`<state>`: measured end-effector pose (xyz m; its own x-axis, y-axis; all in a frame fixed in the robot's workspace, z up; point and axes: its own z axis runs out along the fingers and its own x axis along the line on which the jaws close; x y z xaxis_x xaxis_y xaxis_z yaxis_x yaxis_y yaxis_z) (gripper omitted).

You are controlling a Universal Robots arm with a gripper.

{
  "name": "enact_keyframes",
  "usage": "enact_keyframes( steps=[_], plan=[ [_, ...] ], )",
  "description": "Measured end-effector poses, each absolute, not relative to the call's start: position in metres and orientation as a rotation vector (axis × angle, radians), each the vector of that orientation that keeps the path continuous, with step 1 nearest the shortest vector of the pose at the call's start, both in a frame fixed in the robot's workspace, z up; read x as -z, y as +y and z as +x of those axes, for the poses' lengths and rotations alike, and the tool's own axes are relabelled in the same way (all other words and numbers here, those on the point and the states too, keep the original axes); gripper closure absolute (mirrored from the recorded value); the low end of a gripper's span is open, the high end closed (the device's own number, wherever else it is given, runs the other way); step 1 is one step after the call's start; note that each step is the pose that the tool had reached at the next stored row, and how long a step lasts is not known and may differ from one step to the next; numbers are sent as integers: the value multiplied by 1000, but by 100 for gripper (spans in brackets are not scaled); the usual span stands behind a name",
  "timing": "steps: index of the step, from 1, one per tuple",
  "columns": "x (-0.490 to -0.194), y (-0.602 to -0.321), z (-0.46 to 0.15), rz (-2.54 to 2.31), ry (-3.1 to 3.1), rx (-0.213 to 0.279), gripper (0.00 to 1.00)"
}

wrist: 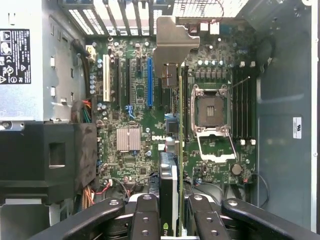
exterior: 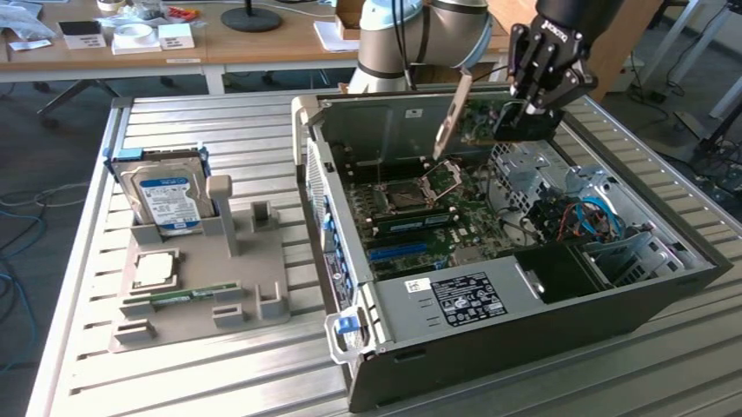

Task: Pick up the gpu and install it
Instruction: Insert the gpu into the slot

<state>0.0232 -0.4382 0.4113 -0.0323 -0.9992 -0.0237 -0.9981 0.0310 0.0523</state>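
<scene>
End effector [wrist: 172, 202] gripping gpu [wrist: 169, 175], above motherboard [wrist: 115, 120]

Ribbed metal surface [exterior: 186, 373] across the lower frame, wooden desk [exterior: 261, 43] along the upper left, grey floor [exterior: 41, 148] with loose cables [exterior: 21, 207] at far left.
</scene>
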Motion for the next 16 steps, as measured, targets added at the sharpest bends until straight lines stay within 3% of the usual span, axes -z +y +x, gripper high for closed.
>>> enact_keyframes(
  steps=[16],
  plan=[
    [-403,-438,12,2223,-2254,20,73]
  ],
)
